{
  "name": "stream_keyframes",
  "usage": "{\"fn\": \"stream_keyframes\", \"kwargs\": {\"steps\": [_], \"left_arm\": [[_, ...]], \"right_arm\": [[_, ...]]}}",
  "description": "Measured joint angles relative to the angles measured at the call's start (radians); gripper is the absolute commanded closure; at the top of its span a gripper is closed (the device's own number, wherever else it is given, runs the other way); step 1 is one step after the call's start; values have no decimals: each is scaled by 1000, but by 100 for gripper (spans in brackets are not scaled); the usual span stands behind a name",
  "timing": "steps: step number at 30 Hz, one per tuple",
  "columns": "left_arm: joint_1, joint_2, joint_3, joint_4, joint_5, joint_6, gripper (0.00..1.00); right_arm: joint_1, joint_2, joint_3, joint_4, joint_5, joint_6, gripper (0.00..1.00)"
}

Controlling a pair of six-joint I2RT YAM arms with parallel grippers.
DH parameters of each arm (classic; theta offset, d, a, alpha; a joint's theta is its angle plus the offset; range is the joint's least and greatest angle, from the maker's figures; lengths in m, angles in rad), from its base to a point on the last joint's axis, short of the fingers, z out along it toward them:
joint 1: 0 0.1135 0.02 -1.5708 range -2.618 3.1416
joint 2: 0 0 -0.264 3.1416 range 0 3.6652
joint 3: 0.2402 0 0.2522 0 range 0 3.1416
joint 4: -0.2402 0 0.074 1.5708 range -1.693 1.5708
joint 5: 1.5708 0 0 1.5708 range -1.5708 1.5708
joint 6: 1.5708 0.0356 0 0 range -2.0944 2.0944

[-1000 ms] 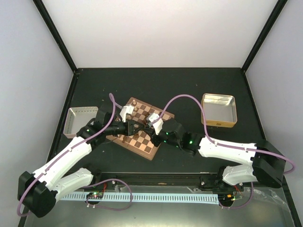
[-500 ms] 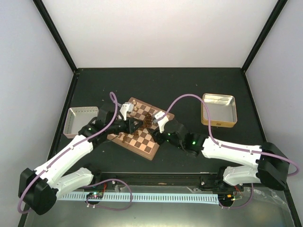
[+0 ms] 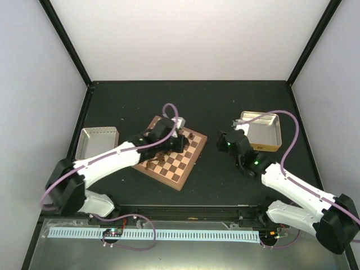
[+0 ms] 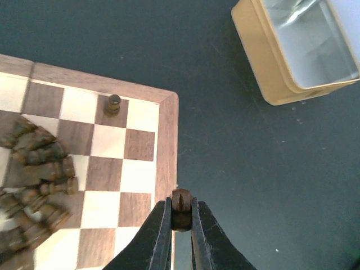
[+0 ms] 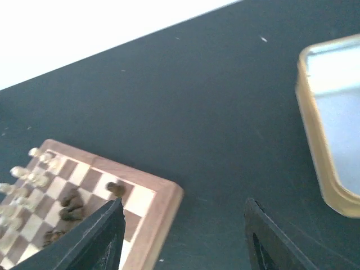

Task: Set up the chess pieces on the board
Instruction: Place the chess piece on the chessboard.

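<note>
Dark chessman (image 4: 181,199) pinched in left claw (image 4: 181,204) over board (image 4: 167,140) edge; right claw (image 5: 183,203) gapes empty near gold tray (image 5: 311,140).

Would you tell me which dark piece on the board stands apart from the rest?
The lone piece beside the board's corner square; the other pieces lie heaped together.

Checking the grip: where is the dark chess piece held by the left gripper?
Left wrist view, bottom centre: the dark chess piece is pinched in the left gripper, over the board's border, apart from the upright piece near the corner.
</note>
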Motion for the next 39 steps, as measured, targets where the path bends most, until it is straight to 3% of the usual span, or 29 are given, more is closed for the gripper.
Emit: {"fn": "stream_keyframes", "kwargs": {"steps": [7, 14, 24, 39], "left_arm": [[-137, 317, 201, 0, -217, -64, 94], [-148, 460, 280, -21, -322, -120, 94], [-151, 540, 309, -57, -412, -229, 95], [-161, 557, 309, -55, -464, -247, 90]], "right_arm": [[-97, -30, -50, -43, -69, 101, 40], [-118, -27, -50, -43, -126, 124, 40], [-134, -20, -50, -43, -154, 126, 40], [-135, -14, -51, -43, -175, 126, 40]]}}
